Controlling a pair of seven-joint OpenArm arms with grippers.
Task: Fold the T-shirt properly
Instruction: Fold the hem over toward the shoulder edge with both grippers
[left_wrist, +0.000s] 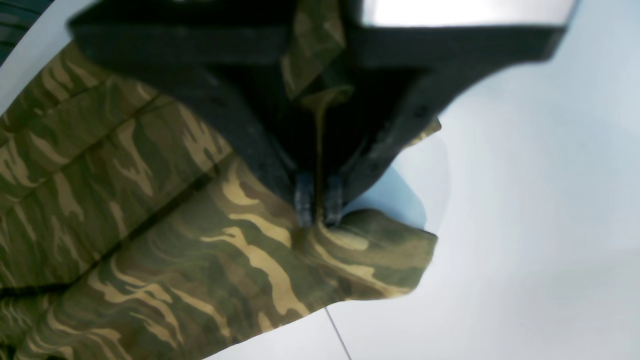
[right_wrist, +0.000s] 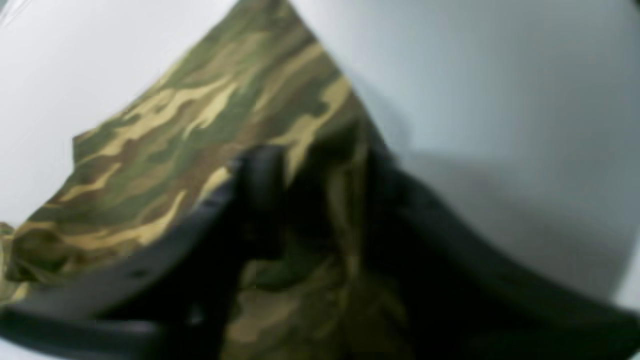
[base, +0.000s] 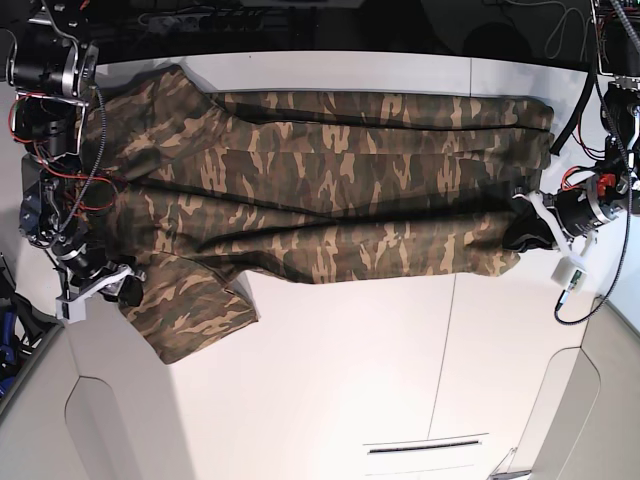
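Note:
The camouflage T-shirt (base: 330, 200) lies spread lengthwise across the white table (base: 350, 380), with a sleeve (base: 195, 310) sticking out toward the front at the left. My left gripper (left_wrist: 318, 207) is shut on a pinch of the T-shirt (left_wrist: 150, 225) at its edge, at the right end in the base view (base: 522, 232). My right gripper (right_wrist: 320, 165) sits at the sleeve end (base: 125, 288). Its dark fingers (right_wrist: 260, 170) stand apart, astride a fold of the T-shirt (right_wrist: 200, 130). This view is blurred.
Bare white tabletop stretches in front of the shirt, crossed by thin panel seams (base: 445, 350) and a narrow slot (base: 425, 445). The arms' bases and cables (base: 50, 120) stand at both ends of the table. Rounded table corners show at the front.

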